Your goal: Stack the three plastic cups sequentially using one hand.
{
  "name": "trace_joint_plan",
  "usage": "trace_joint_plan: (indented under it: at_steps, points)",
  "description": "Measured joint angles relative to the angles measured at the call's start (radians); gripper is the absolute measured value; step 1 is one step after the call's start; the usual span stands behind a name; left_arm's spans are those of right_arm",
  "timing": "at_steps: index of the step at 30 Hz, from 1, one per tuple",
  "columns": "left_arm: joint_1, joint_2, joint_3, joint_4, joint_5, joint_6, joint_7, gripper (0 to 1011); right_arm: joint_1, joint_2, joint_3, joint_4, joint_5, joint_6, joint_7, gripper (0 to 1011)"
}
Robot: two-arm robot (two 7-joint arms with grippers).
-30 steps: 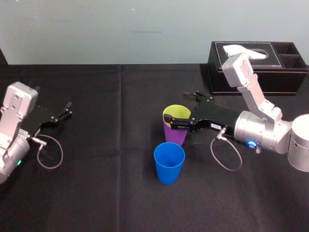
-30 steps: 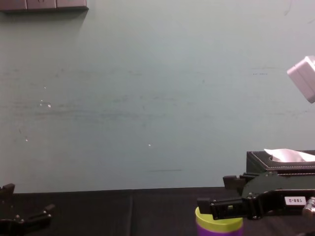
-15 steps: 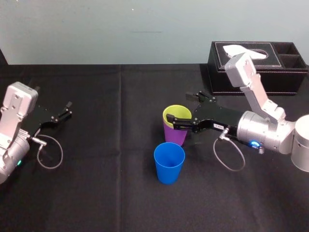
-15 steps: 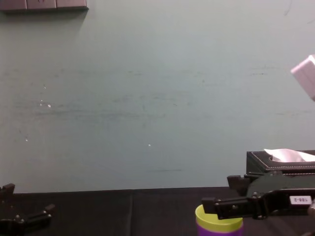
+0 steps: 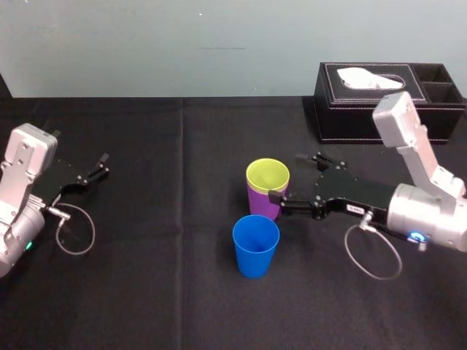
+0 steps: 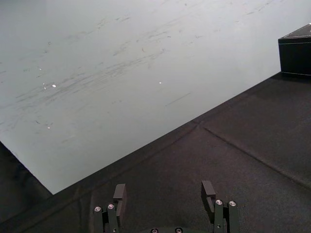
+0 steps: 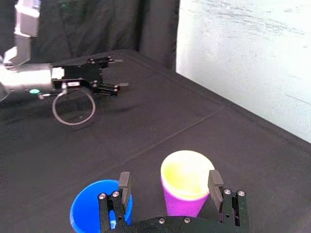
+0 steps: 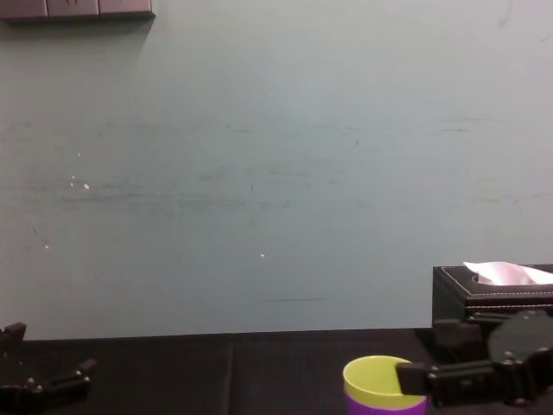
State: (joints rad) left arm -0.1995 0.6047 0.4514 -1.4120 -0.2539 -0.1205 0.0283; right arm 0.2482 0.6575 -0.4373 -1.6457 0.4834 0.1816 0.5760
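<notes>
right gripper [image 5: 284, 177] jaws stood wide, empty | yellow-green cup [image 5: 267, 175] nested in purple cup [image 5: 259, 204], upright, mouths up, just ahead of jaws | blue cup [image 5: 255, 244] upright, beside them | left gripper [image 5: 104, 165] parked, jaws apart

Left gripper [image 6: 164, 187], fingers [image 6: 209, 190] apart, over tablecloth [image 6: 252, 145]

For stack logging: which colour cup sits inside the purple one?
Yellow-green cup, best in head view.

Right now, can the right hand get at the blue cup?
Probably yes. The right hand is open beside the yellow-in-purple stack, and the blue cup stands alone just nearer the robot, with nothing between them.
</notes>
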Motion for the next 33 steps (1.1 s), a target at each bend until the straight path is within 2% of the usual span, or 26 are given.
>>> trace_joint_plan:
  at_steps: [3, 9, 17, 26, 33]
  points:
    - [0.0, 0.0, 0.0, 0.0, 0.0, 0.0, 0.0, 1012, -0.019, 0.022, 0.007, -0.021, 0.011, -0.007, 0.007, 1003]
    - [0.0, 0.0, 0.0, 0.0, 0.0, 0.0, 0.0, 1011, -0.084, 0.091, 0.024, -0.072, 0.024, -0.03, 0.015, 1003]
    - [0.0, 0.0, 0.0, 0.0, 0.0, 0.0, 0.0, 1011, -0.132, 0.13, 0.017, -0.088, 0.027, -0.053, 0.038, 1003]
    - [0.0, 0.0, 0.0, 0.0, 0.0, 0.0, 0.0, 1011, -0.146, 0.15, -0.008, -0.092, 0.018, -0.057, 0.067, 1002]
    - [0.0, 0.0, 0.0, 0.0, 0.0, 0.0, 0.0, 1011, -0.128, 0.133, -0.044, -0.072, 0.002, -0.05, 0.081, 1003]
